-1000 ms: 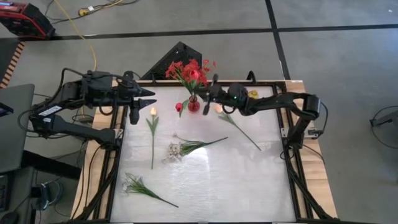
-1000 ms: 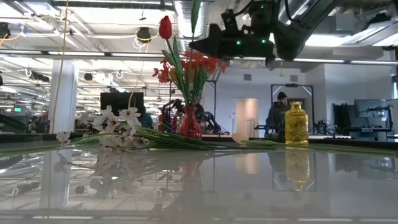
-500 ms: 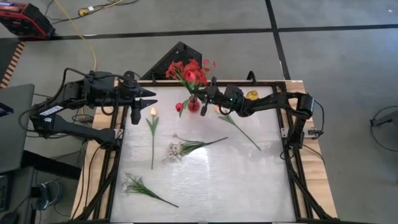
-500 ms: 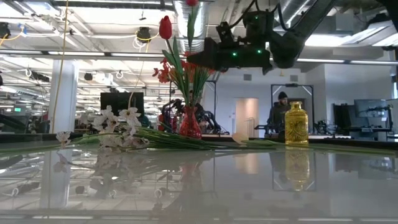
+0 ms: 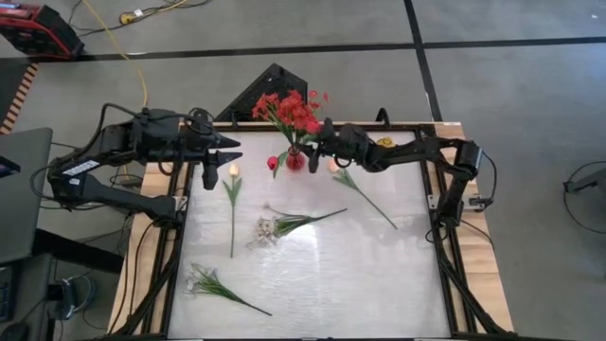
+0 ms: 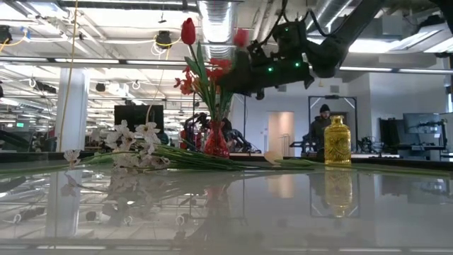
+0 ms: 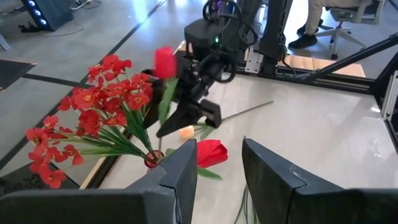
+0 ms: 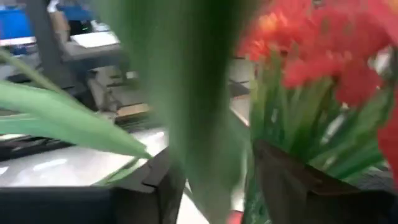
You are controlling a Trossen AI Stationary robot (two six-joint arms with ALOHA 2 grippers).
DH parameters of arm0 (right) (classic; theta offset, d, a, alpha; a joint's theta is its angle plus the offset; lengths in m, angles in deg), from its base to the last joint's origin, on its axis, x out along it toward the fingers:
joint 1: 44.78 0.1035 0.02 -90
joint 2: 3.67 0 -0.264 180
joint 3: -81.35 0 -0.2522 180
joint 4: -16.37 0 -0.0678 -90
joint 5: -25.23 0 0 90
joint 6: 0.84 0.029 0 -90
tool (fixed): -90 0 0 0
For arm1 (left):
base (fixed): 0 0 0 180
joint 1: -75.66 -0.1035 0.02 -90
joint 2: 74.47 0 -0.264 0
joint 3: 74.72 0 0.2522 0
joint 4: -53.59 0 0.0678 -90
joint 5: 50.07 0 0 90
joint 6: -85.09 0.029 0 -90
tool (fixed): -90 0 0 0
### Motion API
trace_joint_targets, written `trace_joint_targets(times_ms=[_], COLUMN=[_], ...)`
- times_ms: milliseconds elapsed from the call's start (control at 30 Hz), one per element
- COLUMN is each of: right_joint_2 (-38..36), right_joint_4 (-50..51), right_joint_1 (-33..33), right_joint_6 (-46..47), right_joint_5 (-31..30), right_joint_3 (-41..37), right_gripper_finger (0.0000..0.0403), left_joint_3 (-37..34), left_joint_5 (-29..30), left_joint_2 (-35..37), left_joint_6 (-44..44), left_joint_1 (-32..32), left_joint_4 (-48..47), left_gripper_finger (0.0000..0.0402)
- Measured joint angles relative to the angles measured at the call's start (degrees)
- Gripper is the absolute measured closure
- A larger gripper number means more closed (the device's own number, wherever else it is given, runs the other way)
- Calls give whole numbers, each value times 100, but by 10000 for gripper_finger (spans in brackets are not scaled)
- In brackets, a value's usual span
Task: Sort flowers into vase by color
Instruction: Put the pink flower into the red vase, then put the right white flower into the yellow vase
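Glossy white tabletop (image 5: pixel 312 275) spreads before us, white sprays (image 5: pixel 220 282) nearest, cream tulips (image 5: pixel 232 189) beyond, the red vase (image 5: pixel 295 159) at the far edge. Our right gripper (image 5: pixel 320 145) hovers by the red bouquet (image 5: pixel 289 109), a red tulip (image 7: pixel 164 62) between its fingers, which look parted; whether it grips, we cannot tell. Letting the stem settle seems next. Our left gripper (image 5: pixel 225 155) waits, spread.

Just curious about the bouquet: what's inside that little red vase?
The red vase holds red blossom clusters and a red tulip on green stems. Its inside and the stem ends are hidden.
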Motion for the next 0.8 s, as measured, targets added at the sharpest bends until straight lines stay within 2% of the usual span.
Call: trace_joint_targets(times_ms=[167, 467, 633, 800], right_joint_2=[-546, -1894, -2459, -2727], right_joint_4=[1188, 4274, 5609, 6533], right_joint_1=[23, 7, -29, 30], right_joint_6=[-143, -602, -296, 226], right_joint_5=[422, 524, 476, 473], right_joint_3=[0, 0, 0, 0], right_gripper_finger=[169, 164, 163, 163], left_joint_3=[0, 0, 0, 0], left_joint_5=[1, 3, 5, 5], left_joint_2=[-8, -7, -7, -7], left_joint_6=[40, 291, 323, 348], left_joint_1=[2, 1, -1, -1], left_joint_4=[-2, 23, 46, 46], left_gripper_finger=[285, 285, 285, 285])
